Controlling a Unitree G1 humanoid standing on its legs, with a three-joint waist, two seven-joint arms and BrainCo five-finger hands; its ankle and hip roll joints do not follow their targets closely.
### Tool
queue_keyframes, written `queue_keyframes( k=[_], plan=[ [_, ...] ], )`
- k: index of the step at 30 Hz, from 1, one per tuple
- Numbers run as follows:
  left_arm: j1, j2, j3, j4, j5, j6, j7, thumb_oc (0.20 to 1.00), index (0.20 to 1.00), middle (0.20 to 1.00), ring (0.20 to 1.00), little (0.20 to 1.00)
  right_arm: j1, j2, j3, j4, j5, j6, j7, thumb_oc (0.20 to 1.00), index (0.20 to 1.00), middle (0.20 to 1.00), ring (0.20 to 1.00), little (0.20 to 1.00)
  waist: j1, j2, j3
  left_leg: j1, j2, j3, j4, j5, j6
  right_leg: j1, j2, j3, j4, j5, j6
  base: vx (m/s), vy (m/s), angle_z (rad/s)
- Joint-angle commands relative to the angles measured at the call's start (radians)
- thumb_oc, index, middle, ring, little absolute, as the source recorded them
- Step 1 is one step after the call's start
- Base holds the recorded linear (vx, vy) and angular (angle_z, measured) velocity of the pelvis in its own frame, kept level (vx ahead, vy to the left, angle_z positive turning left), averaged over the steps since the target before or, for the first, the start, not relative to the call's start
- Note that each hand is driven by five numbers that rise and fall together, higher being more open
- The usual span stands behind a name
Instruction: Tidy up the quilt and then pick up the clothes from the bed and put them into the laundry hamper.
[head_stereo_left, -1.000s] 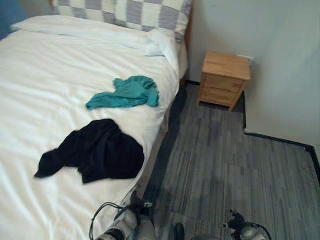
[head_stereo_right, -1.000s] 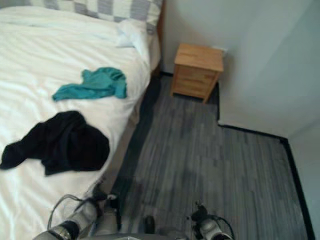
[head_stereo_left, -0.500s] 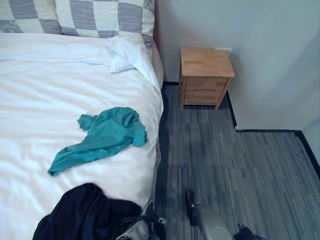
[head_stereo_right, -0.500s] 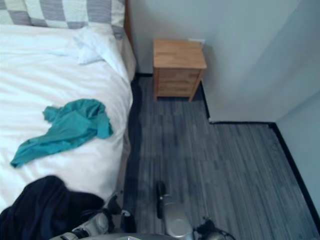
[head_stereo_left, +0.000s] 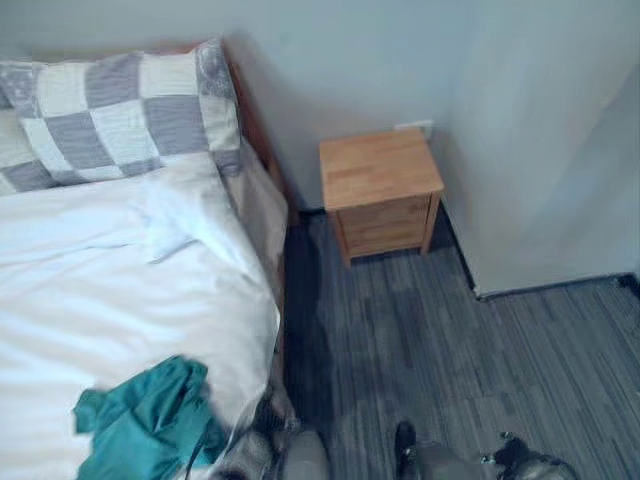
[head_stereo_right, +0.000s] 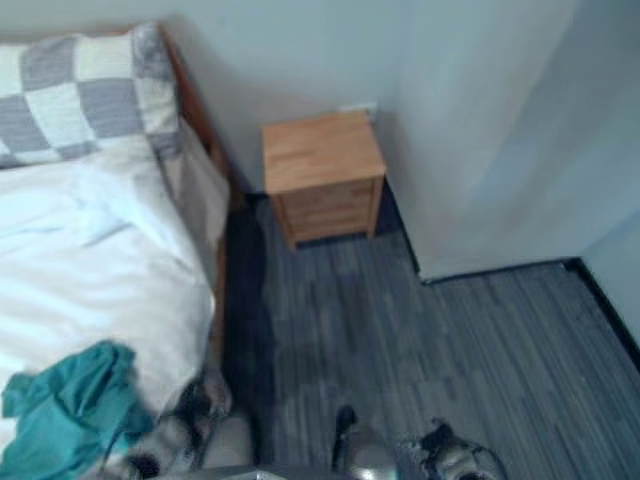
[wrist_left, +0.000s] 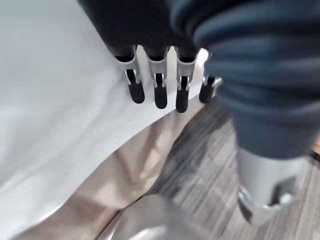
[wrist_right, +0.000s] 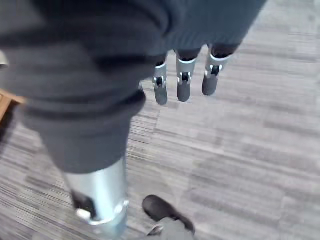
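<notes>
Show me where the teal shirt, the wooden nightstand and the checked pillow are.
teal shirt (head_stereo_left: 140, 425), left eye view, middle of the crumpled cloth.
wooden nightstand (head_stereo_left: 380, 170), left eye view, its top.
checked pillow (head_stereo_left: 120, 110), left eye view, its face.

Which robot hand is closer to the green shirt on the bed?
Left. The left hand hangs at the bed's edge beside the green shirt; the right hand hangs over the floor, away from the bed.

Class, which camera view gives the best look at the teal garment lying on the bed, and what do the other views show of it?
The left eye view shows the teal garment best, crumpled near the bed edge. The right eye view shows it too, pushed into the corner. Both wrist views look past the hands at white bedding and grey floor instead.
</notes>
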Motion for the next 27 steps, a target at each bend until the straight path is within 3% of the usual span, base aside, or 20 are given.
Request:
queue_keyframes(
  k=[1, 4, 5, 6, 7, 8, 10, 12, 13, 14, 15, 16, 19, 20, 22, 23, 24, 25, 26, 27],
  plan=[
    [-0.008, -0.004, -0.026, 0.011, 0.003, 0.005, 0.005, 1.000, 1.000, 1.000, 1.000, 1.000, 0.010, 0.059, -0.023, 0.008, -0.017, 0.001, -0.009, 1.000, 1.000, 1.000, 1.000, 1.000, 0.020, -0.054, -0.008, 0.107, -0.098, 0.244, -0.094, 0.059, 0.029, 0.134, -0.050, -0.041, -0.040, -0.112, 0.133, 0.55, 0.126, 0.43],
    [0.009, -0.013, -0.012, 0.023, -0.020, 0.010, 0.002, 1.000, 1.000, 1.000, 1.000, 1.000, 0.018, 0.068, -0.035, 0.013, -0.014, 0.003, -0.010, 1.000, 1.000, 1.000, 1.000, 1.000, 0.037, -0.075, -0.027, 0.114, -0.169, 0.194, -0.074, 0.017, 0.080, 0.112, -0.087, -0.084, 0.155, -0.092, 0.169, 0.40, 0.136, 0.56],
    [0.015, -0.018, 0.018, 0.042, -0.050, 0.019, 0.000, 1.000, 1.000, 1.000, 1.000, 1.000, 0.019, 0.079, -0.057, 0.017, -0.004, 0.010, -0.004, 1.000, 1.000, 1.000, 1.000, 1.000, 0.038, -0.072, -0.023, 0.159, -0.193, 0.162, -0.093, -0.002, 0.131, 0.048, -0.121, -0.088, 0.390, 0.029, 0.230, 0.44, 0.189, 1.03],
    [0.015, -0.018, 0.018, 0.042, -0.050, 0.019, 0.000, 1.000, 1.000, 1.000, 1.000, 1.000, 0.019, 0.079, -0.057, 0.017, -0.004, 0.010, -0.004, 1.000, 1.000, 1.000, 1.000, 1.000, 0.038, -0.073, -0.023, 0.159, -0.194, 0.162, -0.093, -0.001, 0.132, 0.046, -0.123, -0.088, 0.392, 0.028, 0.230, 0.41, 0.151, 1.05],
    [0.018, -0.018, 0.032, 0.043, -0.073, 0.023, 0.005, 1.000, 1.000, 1.000, 1.000, 1.000, 0.011, 0.078, -0.065, -0.001, 0.009, 0.008, -0.006, 1.000, 1.000, 1.000, 1.000, 1.000, 0.031, -0.066, -0.009, 0.192, -0.200, 0.143, -0.112, -0.012, 0.150, -0.021, -0.127, -0.061, 0.533, 0.093, 0.238, 0.42, 0.022, 1.54],
    [0.016, -0.014, 0.056, 0.050, -0.110, 0.018, 0.014, 1.000, 1.000, 1.000, 1.000, 1.000, -0.005, 0.078, -0.067, -0.017, 0.015, 0.004, -0.007, 1.000, 1.000, 1.000, 1.000, 1.000, 0.023, -0.045, 0.011, 0.257, -0.195, 0.065, -0.162, -0.015, 0.154, -0.136, -0.100, -0.007, 0.635, 0.059, 0.219, 0.42, 0.019, 1.53],
    [0.017, -0.009, 0.057, 0.050, -0.114, 0.015, 0.012, 1.000, 1.000, 1.000, 1.000, 1.000, -0.007, 0.076, -0.063, -0.017, 0.014, 0.003, -0.005, 1.000, 1.000, 1.000, 1.000, 1.000, 0.018, -0.040, 0.015, 0.273, -0.191, 0.021, -0.174, -0.014, 0.146, -0.162, -0.087, 0.008, 0.577, 0.039, 0.205, 0.46, -0.147, 1.87],
    [0.015, 0.016, 0.052, 0.051, -0.115, 0.000, 0.015, 1.000, 1.000, 1.000, 1.000, 1.000, -0.012, 0.064, -0.044, -0.037, 0.009, -0.002, -0.007, 1.000, 1.000, 1.000, 1.000, 1.000, -0.001, -0.052, 0.031, 0.300, -0.195, -0.105, -0.159, -0.043, 0.121, -0.170, -0.075, 0.130, 0.248, -0.014, 0.180, 0.54, -0.295, 1.90],
    [0.015, 0.016, 0.052, 0.051, -0.115, 0.000, 0.015, 1.000, 1.000, 1.000, 1.000, 1.000, -0.012, 0.064, -0.044, -0.037, 0.009, -0.002, -0.007, 1.000, 1.000, 1.000, 1.000, 1.000, -0.002, -0.051, 0.031, 0.299, -0.193, -0.106, -0.158, -0.042, 0.121, -0.167, -0.073, 0.128, 0.242, -0.010, 0.180, 0.42, -0.312, 1.91],
    [0.002, 0.033, 0.047, 0.063, -0.103, -0.003, 0.015, 1.000, 1.000, 1.000, 1.000, 1.000, -0.018, 0.058, -0.036, -0.035, 0.008, 0.000, 0.000, 1.000, 1.000, 1.000, 1.000, 1.000, -0.018, -0.067, 0.036, 0.315, -0.200, -0.195, -0.151, -0.072, 0.109, -0.186, -0.078, 0.324, 0.070, 0.039, 0.203, 0.27, -0.206, 1.80],
    [0.001, 0.033, 0.047, 0.063, -0.103, -0.003, 0.015, 1.000, 1.000, 1.000, 1.000, 1.000, -0.019, 0.058, -0.036, -0.035, 0.008, 0.000, 0.000, 1.000, 1.000, 1.000, 1.000, 1.000, -0.017, -0.067, 0.034, 0.312, -0.200, -0.194, -0.151, -0.071, 0.109, -0.188, -0.078, 0.325, 0.067, 0.042, 0.203, 0.51, -0.404, 1.89],
    [-0.003, 0.058, 0.060, 0.084, -0.101, -0.004, 0.019, 1.000, 1.000, 1.000, 1.000, 1.000, -0.004, 0.053, -0.025, -0.028, 0.004, 0.002, 0.016, 1.000, 1.000, 1.000, 1.000, 1.000, -0.003, -0.089, 0.027, 0.325, -0.196, -0.253, -0.137, -0.111, 0.099, -0.181, -0.102, 0.403, -0.018, 0.053, 0.215, 0.36, -0.349, 1.70],
    [0.033, 0.059, 0.095, 0.092, -0.128, -0.005, 0.018, 1.000, 1.000, 1.000, 1.000, 1.000, -0.015, 0.058, -0.016, -0.061, 0.009, 0.000, 0.031, 1.000, 1.000, 1.000, 1.000, 1.000, 0.006, -0.101, 0.027, 0.321, -0.177, -0.270, -0.089, -0.122, 0.072, -0.176, -0.114, 0.341, 0.018, 0.078, 0.217, 0.34, -0.401, 1.61],
    [0.066, 0.061, 0.104, 0.091, -0.152, -0.010, 0.020, 1.000, 1.000, 1.000, 1.000, 1.000, -0.010, 0.042, -0.010, -0.111, 0.003, -0.016, 0.023, 1.000, 1.000, 1.000, 1.000, 1.000, 0.007, -0.103, 0.034, 0.283, -0.163, -0.282, 0.008, -0.134, 0.052, -0.146, -0.116, 0.288, 0.011, 0.073, 0.190, 0.19, -0.339, 1.03],
    [0.078, 0.056, 0.110, 0.074, -0.165, -0.012, 0.023, 1.000, 1.000, 1.000, 1.000, 1.000, -0.024, -0.004, -0.018, -0.188, -0.007, -0.029, 0.002, 1.000, 1.000, 1.000, 1.000, 1.000, 0.003, -0.104, 0.056, 0.199, -0.123, -0.166, 0.118, -0.100, 0.036, -0.090, -0.145, 0.186, -0.009, 0.055, 0.169, 0.12, -0.306, 1.25],
    [0.078, 0.056, 0.110, 0.073, -0.165, -0.012, 0.023, 1.000, 1.000, 1.000, 1.000, 1.000, -0.024, -0.004, -0.018, -0.188, -0.007, -0.029, 0.002, 1.000, 1.000, 1.000, 1.000, 1.000, 0.002, -0.105, 0.053, 0.195, -0.124, -0.167, 0.118, -0.098, 0.036, -0.093, -0.146, 0.185, -0.010, 0.057, 0.169, -0.01, -0.215, 1.60],
    [0.078, 0.063, 0.100, 0.047, -0.143, -0.006, 0.024, 1.000, 1.000, 1.000, 1.000, 1.000, -0.026, -0.054, -0.044, -0.270, -0.011, -0.036, -0.024, 1.000, 1.000, 1.000, 1.000, 1.000, -0.019, -0.104, 0.067, 0.170, -0.044, 0.032, 0.157, -0.080, 0.039, -0.048, -0.159, 0.087, -0.019, 0.029, 0.159, 0.00, -0.183, 1.44],
    [0.079, 0.068, 0.099, 0.033, -0.133, -0.004, 0.023, 1.000, 1.000, 1.000, 1.000, 1.000, -0.020, -0.085, -0.071, -0.321, 0.003, -0.045, -0.032, 1.000, 1.000, 1.000, 1.000, 1.000, -0.038, -0.102, 0.068, 0.169, -0.013, 0.141, 0.170, -0.072, 0.038, -0.029, -0.161, 0.039, -0.021, 0.016, 0.155, 0.00, -0.183, 1.43],
    [0.080, 0.068, 0.098, 0.033, -0.133, -0.004, 0.023, 1.000, 1.000, 1.000, 1.000, 1.000, -0.019, -0.085, -0.071, -0.323, 0.003, -0.044, -0.032, 1.000, 1.000, 1.000, 1.000, 1.000, -0.038, -0.101, 0.069, 0.169, -0.012, 0.140, 0.172, -0.073, 0.037, -0.027, -0.160, 0.038, -0.022, 0.016, 0.155, 0.07, -0.071, 1.56],
    [0.090, 0.072, 0.101, 0.022, -0.123, -0.003, 0.020, 1.000, 1.000, 1.000, 1.000, 1.000, 0.001, -0.110, -0.102, -0.392, 0.018, -0.052, -0.034, 1.000, 1.000, 1.000, 1.000, 1.000, -0.056, -0.095, 0.065, 0.179, 0.015, 0.232, 0.170, -0.083, 0.023, -0.002, -0.162, -0.011, -0.016, -0.015, 0.161, 0.07, 0.005, 1.69]
  ],
)
